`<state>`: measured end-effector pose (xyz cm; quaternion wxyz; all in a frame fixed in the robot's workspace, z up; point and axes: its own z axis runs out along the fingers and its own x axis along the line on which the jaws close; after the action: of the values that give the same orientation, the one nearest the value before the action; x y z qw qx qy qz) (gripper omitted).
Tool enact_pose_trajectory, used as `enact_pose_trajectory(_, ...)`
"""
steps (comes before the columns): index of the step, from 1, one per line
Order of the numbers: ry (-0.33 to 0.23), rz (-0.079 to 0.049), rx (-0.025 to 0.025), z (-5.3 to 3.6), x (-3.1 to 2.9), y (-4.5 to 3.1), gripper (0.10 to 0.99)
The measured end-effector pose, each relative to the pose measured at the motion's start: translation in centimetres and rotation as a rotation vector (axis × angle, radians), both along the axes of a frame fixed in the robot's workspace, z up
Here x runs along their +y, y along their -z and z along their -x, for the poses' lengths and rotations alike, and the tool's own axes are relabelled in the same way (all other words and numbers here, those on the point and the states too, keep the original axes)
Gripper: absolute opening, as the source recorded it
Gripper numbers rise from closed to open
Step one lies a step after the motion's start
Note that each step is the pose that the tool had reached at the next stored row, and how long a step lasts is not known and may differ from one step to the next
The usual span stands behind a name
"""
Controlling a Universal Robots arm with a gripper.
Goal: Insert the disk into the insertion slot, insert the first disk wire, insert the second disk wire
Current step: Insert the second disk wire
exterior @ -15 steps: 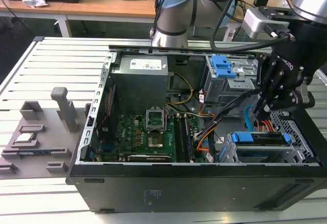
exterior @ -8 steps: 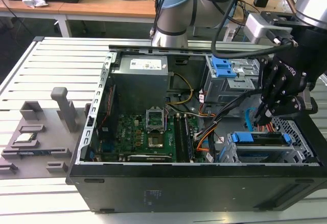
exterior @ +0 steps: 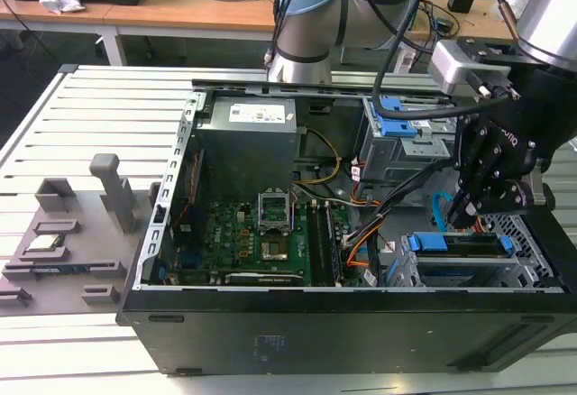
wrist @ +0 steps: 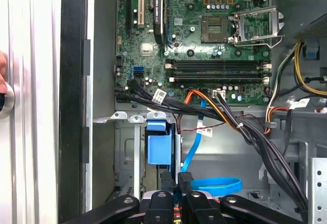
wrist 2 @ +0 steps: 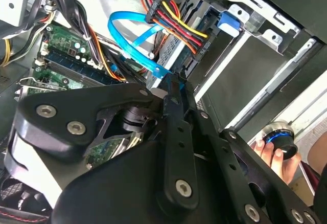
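The disk [exterior: 469, 244], in its blue frame, sits in the insertion slot [exterior: 527, 233], the perforated cage at the case's corner on the exterior view's right. In the second wrist view the first disk wire [wrist 2: 176, 23], an orange, red and black bundle, runs into the rear of the disk [wrist 2: 171, 55]. My gripper [wrist 2: 173, 81] is shut on the end of the second disk wire [wrist 2: 130, 22], the light blue flat cable, right behind the disk. That cable loops beside my gripper [wrist: 176, 177] as a blue arc [wrist: 217, 185]. In the exterior view my gripper [exterior: 464, 215] hangs just above the disk.
The open case holds a green motherboard [exterior: 261, 242], a power supply [exterior: 248, 138] and a grey drive box with a blue latch [exterior: 401, 129]. Thick black cable bundles [wrist: 245, 127] cross beside the bay. A hand [wrist 2: 273, 155] holds a round object outside the case. Grey fixtures [exterior: 63, 233] stand on the table.
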<state>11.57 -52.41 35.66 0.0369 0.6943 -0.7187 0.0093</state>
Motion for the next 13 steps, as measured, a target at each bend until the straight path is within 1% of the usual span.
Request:
enact_pose_trajectory(4, 0.000, 0.000, 0.0000, -0.16, -0.23, 0.50, 0.161)
enact_pose_trajectory(7, 0.000, 0.000, 0.0000, -0.53, -0.42, 0.86, 0.161)
enact_pose_trajectory(13, 0.000, 0.000, 0.0000, -0.96, -0.45, 1.27, 0.161)
